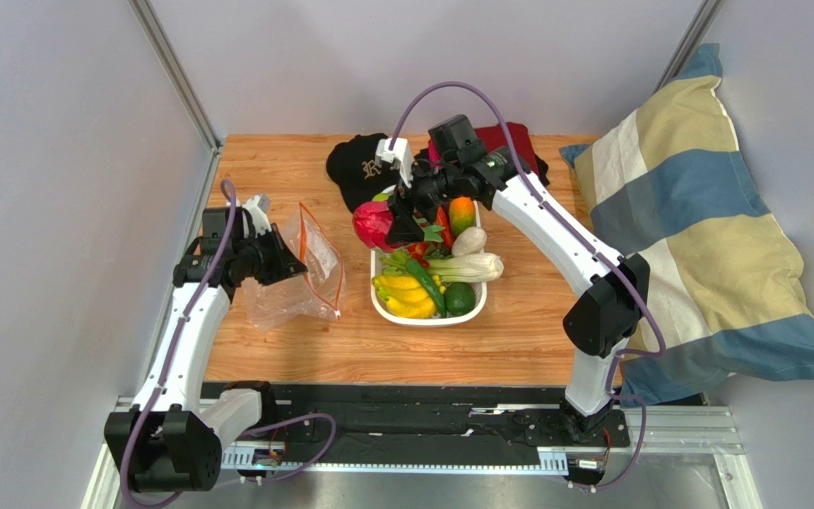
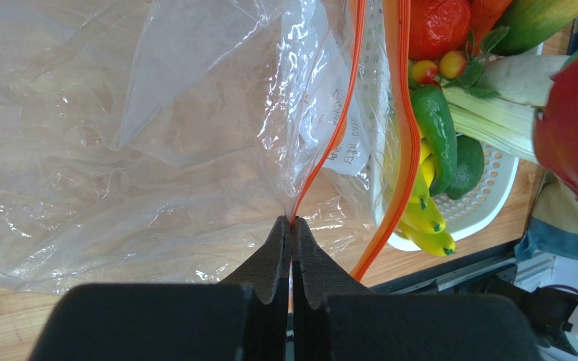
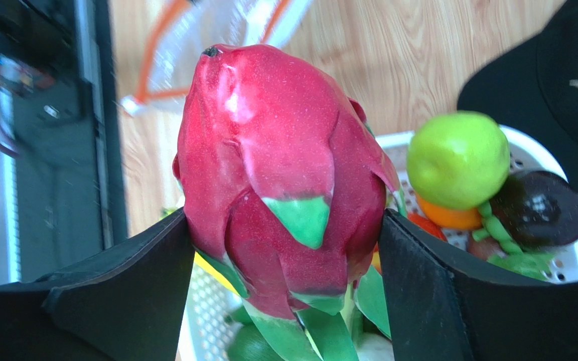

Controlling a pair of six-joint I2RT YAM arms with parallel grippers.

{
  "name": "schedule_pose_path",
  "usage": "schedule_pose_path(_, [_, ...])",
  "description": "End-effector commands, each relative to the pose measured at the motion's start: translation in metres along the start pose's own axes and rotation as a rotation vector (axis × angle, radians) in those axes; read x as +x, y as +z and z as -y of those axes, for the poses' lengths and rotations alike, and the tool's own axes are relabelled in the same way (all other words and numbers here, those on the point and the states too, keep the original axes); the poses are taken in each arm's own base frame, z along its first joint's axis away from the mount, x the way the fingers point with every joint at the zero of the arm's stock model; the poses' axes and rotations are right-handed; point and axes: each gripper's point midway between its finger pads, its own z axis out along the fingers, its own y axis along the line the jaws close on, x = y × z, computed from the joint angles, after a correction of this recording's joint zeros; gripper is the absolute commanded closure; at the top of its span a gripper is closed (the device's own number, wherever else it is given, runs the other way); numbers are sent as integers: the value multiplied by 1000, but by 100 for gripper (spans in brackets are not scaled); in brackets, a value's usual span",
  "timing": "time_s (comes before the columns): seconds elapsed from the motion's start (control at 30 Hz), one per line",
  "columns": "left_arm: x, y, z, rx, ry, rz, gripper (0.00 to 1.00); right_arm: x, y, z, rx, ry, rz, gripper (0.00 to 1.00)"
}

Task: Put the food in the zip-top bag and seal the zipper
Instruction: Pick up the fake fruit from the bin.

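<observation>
Right wrist: right pincer (image 3: 284,252) clamps pink plastic dragon fruit (image 3: 269,150); steer it centrally into crinkly clear bag (image 2: 156,150), lip pinched by left pincer (image 2: 292,232).

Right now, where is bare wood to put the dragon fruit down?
Bare wood lies along the near edge, between the white basket and the black rail, and right of the basket toward the pillow. It is crowded between the zip-top bag and the basket, and behind it by the black cap.
</observation>
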Motion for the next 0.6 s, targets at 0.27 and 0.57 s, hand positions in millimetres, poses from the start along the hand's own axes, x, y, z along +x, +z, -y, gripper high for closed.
schedule_pose_path(0.27, [-8,-1,11,55,5,39,100,-114,-19,-47,-274,423,366,64])
schedule_pose_path(0.57, [-7,9,23,136,-45,18,100,-131,40,-85,-540,712,352,65])
